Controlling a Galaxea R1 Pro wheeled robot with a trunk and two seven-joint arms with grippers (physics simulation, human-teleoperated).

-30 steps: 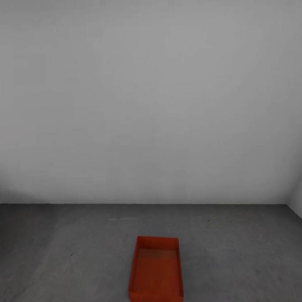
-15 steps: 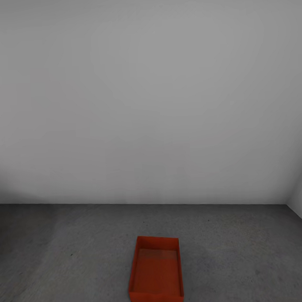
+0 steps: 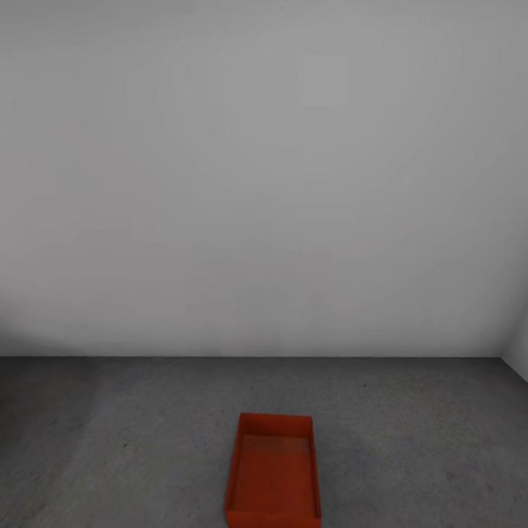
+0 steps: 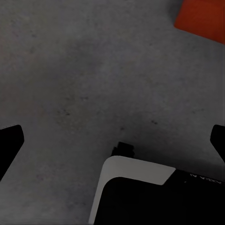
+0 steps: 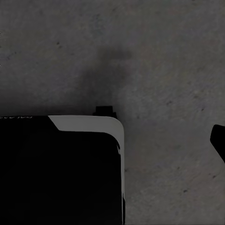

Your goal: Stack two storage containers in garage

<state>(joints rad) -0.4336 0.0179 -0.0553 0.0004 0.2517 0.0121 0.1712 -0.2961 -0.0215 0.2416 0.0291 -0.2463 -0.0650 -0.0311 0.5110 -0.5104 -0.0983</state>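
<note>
Grippers: left gripper (image 4: 112, 140) spread wide, empty, over floor (image 3: 110, 427) near 1 container (image 3: 273, 480); right state unclear.

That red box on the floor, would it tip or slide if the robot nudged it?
The bin sits flat on the concrete floor on a wide base with low walls, so it would probably slide, not tip. It looks empty and thin-walled, so likely light. Gripped by one wall, it might flex a little.
</note>
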